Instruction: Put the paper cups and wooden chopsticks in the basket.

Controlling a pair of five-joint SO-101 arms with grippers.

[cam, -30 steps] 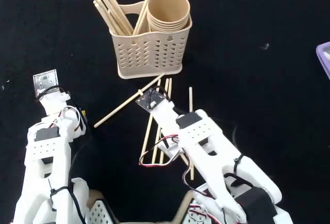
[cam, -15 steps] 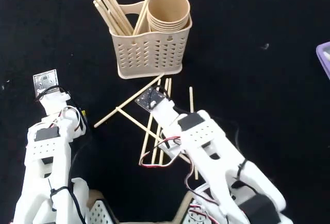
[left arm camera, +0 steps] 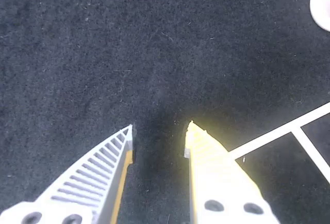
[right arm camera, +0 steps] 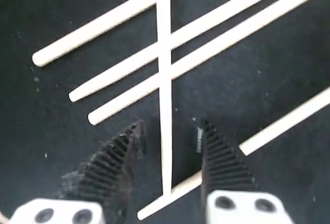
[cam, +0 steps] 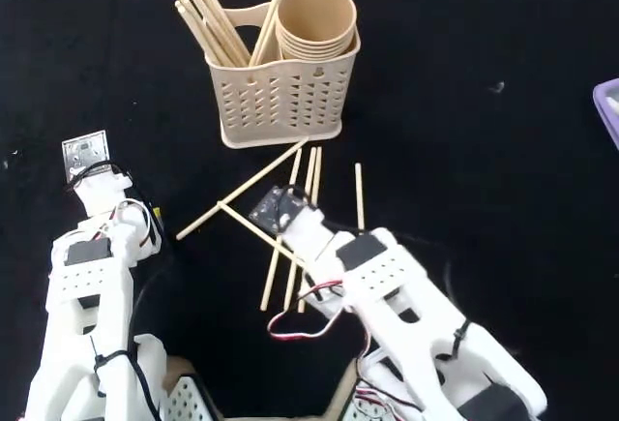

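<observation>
At the right gripper [right arm camera: 169, 131]: spread apart, low over the black cloth [right arm camera: 41, 7], straddling one chopstick [right arm camera: 165, 95]. Just beyond, crossing three more loose chopsticks [right arm camera: 206, 28] lying side by side. At the left gripper [left arm camera: 159, 128]: spread too, holding nothing, above bare cloth well off to the side. Farther back, in the basket [cam: 280, 102]: a stack of cups [cam: 315, 16] and a bunch of upright chopsticks [cam: 208, 19], leaning.
</observation>
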